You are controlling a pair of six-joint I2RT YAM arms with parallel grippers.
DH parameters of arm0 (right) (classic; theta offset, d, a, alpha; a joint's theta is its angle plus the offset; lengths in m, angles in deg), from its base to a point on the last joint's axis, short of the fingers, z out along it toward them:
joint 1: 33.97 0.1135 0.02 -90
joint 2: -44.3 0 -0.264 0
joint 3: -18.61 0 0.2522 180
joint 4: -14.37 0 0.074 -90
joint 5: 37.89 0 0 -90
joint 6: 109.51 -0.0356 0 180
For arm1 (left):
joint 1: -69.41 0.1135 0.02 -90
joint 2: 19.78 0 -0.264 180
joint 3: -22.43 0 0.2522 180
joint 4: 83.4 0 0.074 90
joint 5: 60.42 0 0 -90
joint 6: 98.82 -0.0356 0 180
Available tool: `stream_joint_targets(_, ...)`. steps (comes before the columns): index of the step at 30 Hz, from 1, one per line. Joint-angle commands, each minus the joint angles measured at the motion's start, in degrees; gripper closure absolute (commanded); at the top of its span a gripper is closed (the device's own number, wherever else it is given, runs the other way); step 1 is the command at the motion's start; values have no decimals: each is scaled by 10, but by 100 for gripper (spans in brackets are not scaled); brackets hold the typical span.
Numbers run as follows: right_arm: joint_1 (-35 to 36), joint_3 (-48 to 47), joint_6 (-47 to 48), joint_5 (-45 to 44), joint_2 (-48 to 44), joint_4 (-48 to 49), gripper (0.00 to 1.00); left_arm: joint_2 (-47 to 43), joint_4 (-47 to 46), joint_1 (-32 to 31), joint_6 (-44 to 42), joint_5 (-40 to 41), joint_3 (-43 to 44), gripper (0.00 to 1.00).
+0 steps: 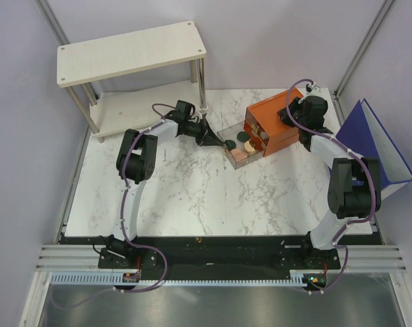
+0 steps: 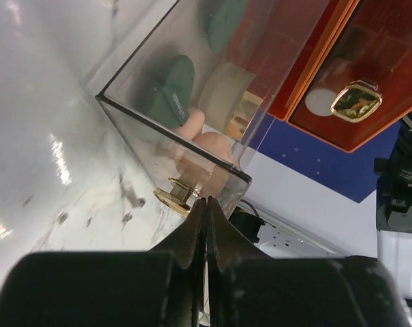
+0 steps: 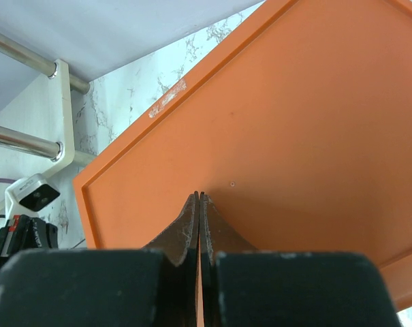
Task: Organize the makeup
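Observation:
A clear drawer [image 1: 227, 155] stands pulled out of the orange drawer box [image 1: 277, 112]. In it lie two dark green discs [image 1: 230, 144] [image 1: 243, 136] and a peach-pink disc [image 1: 241, 157]. The left wrist view shows the green discs [image 2: 173, 92] [image 2: 223, 20], two peach-pink discs [image 2: 192, 126] [image 2: 216, 146] and a cream round jar [image 2: 227, 88] through the drawer wall [image 2: 131, 146]. My left gripper [image 2: 207, 199] is shut, its tips at the drawer front beside the gold handle [image 2: 173, 195]. My right gripper [image 3: 200, 195] is shut and empty, tips at the box top [image 3: 294, 102]. No tubes are in view in the clear drawer.
A second, closed drawer with a gold handle [image 2: 355, 101] sits in the box. A blue binder [image 1: 379, 146] stands at the right edge. A white two-level shelf [image 1: 131, 54] stands at the back left. Grey walls surround the marble table [image 1: 192, 197].

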Motion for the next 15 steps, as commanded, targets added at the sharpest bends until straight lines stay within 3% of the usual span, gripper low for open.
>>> stream_joint_targets(1,6,70,22,-10,82,-280,100,39,-40,-27,56,-17,65,98)
stream_joint_targets(8,6,66,28,2,92,-279,100,75,-173,-56,184,5,76,96)
stream_joint_targets(15,6,66,32,2,91,-277,100,148,-298,-99,323,40,163,92)
